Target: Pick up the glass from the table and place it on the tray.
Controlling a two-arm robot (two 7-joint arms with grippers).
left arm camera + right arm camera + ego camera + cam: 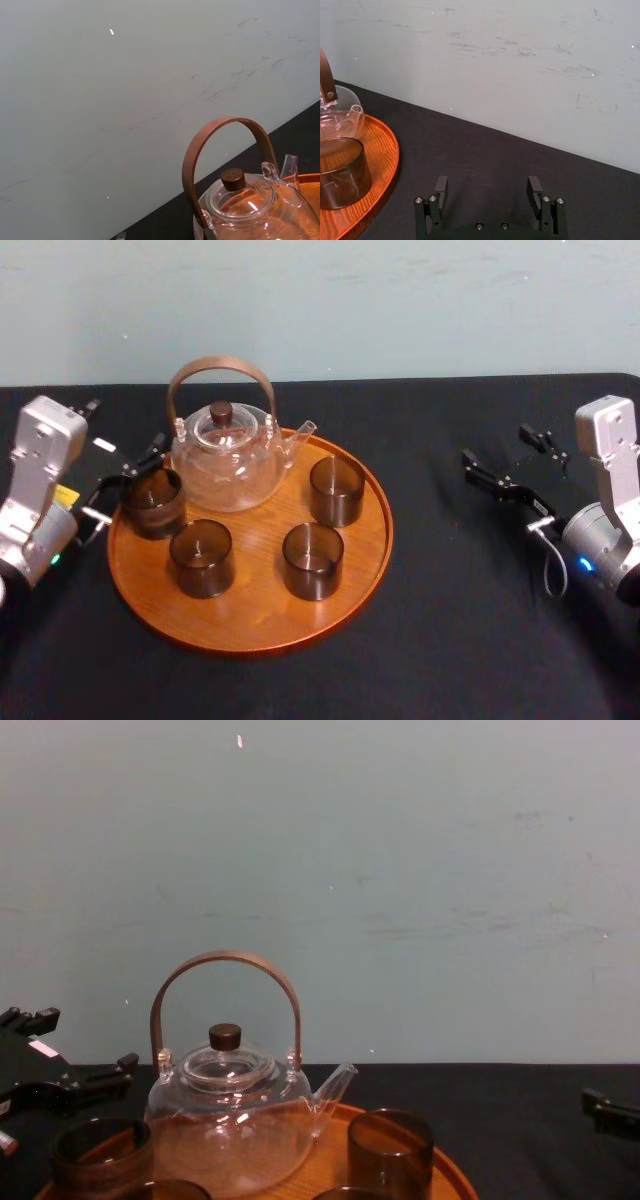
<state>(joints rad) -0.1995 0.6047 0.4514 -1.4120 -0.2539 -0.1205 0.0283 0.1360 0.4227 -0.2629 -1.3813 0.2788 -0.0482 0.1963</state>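
Note:
Four dark smoky glasses stand on the round orange-brown tray (250,635). One glass (152,502) (100,1152) sits at the tray's left rim, beside the clear teapot (225,455). My left gripper (132,482) (78,1045) hovers open just left of and slightly above this glass, with its fingers spread and not touching it. Far to the right, my right gripper (495,475) (487,187) hangs open over the black table with nothing in it. The right wrist view shows the tray's edge (387,165) and another glass (342,172).
The teapot (230,1120) has a tall brown arched handle (220,130) and a spout pointing right. The other glasses (200,557) (313,560) (336,490) take up the tray's front and right. A black cloth (480,620) covers the table, with a pale wall behind.

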